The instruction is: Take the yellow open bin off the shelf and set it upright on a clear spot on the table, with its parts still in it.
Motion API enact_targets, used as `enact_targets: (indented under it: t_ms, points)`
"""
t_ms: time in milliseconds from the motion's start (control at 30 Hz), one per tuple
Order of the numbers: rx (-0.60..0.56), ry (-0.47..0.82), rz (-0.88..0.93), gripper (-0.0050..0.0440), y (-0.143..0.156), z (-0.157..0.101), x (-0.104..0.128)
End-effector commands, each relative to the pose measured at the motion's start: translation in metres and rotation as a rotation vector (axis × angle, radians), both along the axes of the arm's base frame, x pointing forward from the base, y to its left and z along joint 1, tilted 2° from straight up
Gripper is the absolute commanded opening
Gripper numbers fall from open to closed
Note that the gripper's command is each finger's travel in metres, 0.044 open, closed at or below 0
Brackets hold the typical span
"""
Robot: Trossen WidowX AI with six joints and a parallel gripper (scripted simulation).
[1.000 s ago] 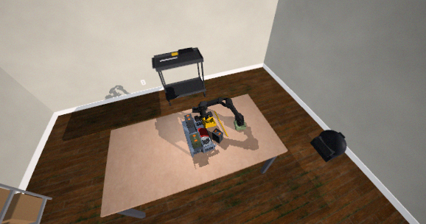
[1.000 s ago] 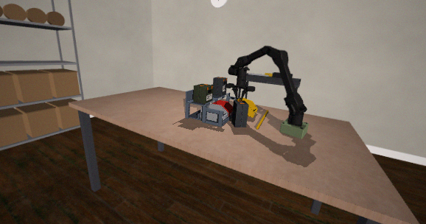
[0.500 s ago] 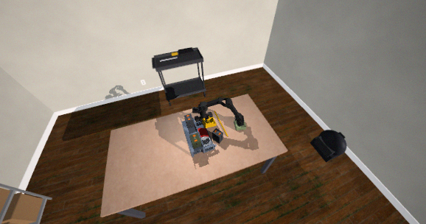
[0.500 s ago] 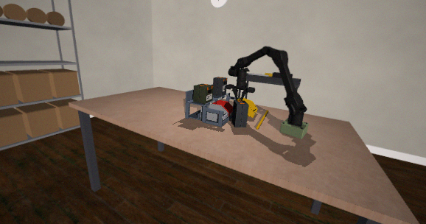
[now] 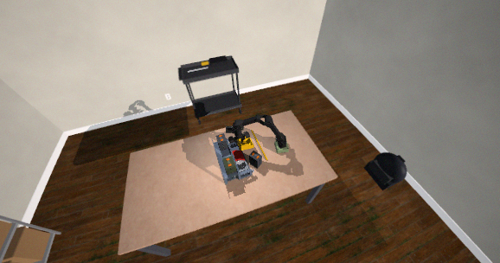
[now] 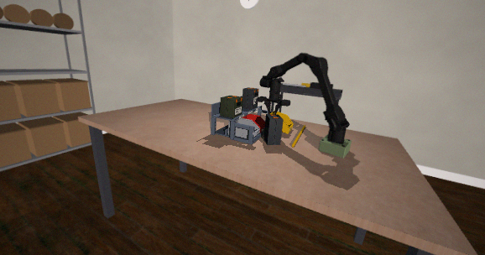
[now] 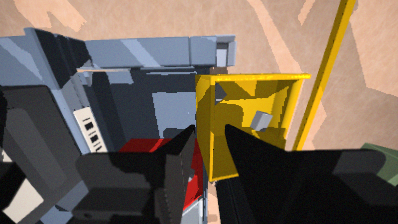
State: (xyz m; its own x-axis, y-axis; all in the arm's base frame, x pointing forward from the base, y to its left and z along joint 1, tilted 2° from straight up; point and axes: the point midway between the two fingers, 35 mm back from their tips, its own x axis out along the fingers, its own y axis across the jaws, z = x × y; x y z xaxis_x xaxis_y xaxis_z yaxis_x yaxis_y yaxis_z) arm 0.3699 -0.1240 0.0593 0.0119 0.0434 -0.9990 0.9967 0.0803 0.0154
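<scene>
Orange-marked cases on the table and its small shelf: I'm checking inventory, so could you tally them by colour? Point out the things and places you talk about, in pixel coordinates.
Olive green case (image 5: 229, 167) (image 6: 230, 107): 1
Dark gray cases (image 5: 223, 146) (image 5: 255, 159) (image 6: 250, 100) (image 6: 273, 132) (image 7: 35, 145) (image 7: 231, 205): 2
Total: 3
</scene>
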Motion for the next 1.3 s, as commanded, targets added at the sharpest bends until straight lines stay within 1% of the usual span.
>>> enact_targets:
  t_ms: [0,67,100,1267]
  points:
    - [-0.012,-0.025,0.0,0.015,-0.0017,0.0081,0.003]
    - [-0.012,-0.025,0.0,0.015,-0.0017,0.0081,0.003]
    - [-0.01,-0.029,0.0,0.0,-0.0012,0.0102,0.0032]
    - [-0.011,-0.03,0.0,0.0,-0.0013,0.0102,0.0034]
